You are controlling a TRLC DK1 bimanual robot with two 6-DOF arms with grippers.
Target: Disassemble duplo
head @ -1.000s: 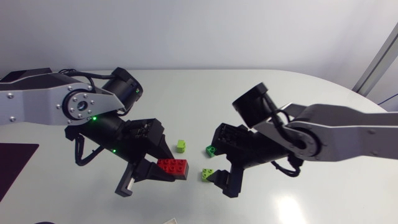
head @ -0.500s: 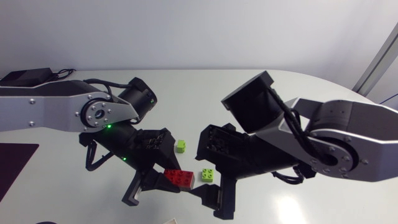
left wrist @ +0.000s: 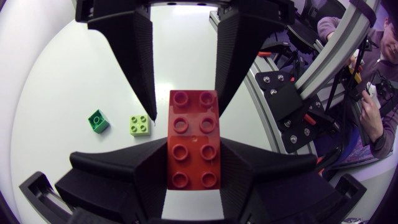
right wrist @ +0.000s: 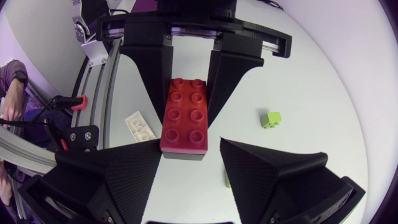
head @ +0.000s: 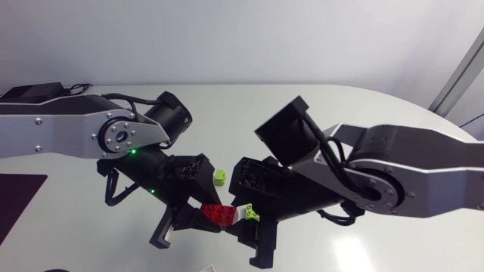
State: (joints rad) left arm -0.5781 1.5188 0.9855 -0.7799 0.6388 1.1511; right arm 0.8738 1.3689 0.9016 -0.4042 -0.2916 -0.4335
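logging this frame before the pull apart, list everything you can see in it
red brick: 1, red, gripped by the left gripper, far end between the right gripper's fingers
light green bricks: 2, light green, on the table, one beyond the grippers, one beside the dark green brick
dark green brick: 1, dark green, on the table, apart from the light green one next to it
white plate: 1, white, flat on the table beside the red brick
dark mat: 1, dark purple, at the table's left edge
table: 1, white
left gripper: 1, black, shut on the red brick
right gripper: 1, black, open, facing the left gripper
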